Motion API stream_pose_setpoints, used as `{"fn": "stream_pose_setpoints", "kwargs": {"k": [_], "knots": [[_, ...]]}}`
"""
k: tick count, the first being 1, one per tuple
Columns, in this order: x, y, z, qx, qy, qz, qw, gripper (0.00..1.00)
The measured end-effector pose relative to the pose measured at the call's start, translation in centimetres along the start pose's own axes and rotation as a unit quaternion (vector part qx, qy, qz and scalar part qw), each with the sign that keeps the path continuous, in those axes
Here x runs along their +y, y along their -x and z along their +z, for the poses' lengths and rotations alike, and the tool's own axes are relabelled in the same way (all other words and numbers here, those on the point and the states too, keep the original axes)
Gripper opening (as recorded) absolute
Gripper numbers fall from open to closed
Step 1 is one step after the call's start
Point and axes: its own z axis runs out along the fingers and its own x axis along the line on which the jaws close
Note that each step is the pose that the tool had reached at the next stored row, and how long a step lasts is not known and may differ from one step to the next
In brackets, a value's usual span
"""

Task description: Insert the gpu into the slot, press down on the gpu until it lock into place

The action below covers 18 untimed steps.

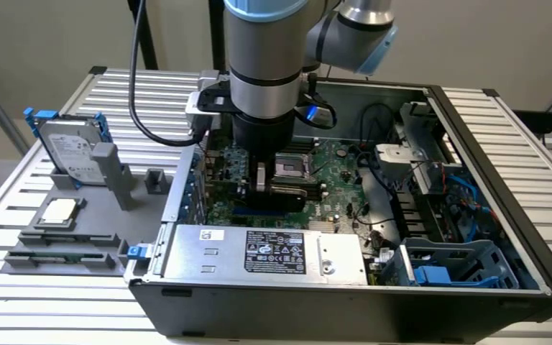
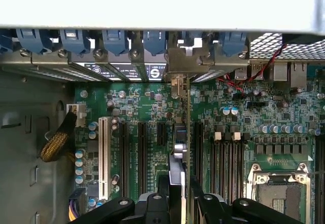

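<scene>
In the exterior view the arm [image 1: 261, 72] reaches down into the open computer case [image 1: 353, 313] on the table [image 1: 46, 309]. Its jaws are low over the green board [image 1: 338, 180] in the middle of the frame, behind the silver power supply [image 1: 256, 251]. In the wrist view the gpu [image 2: 188, 132] stands on its edge over the board, and the jaws pinch it from both sides. Its metal bracket [image 2: 177, 69] is at the rear wall of the case.
</scene>
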Motion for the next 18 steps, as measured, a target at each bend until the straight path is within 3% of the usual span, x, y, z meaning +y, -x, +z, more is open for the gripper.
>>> {"fn": "stream_pose_setpoints", "kwargs": {"k": [8,18], "knots": [[-0.02,0.05,0.06,-0.0001,0.0002,-0.002,1.0,0.26],[-0.01,0.02,0.45,0.0,0.003,-0.002,1.0,0.26]]}}
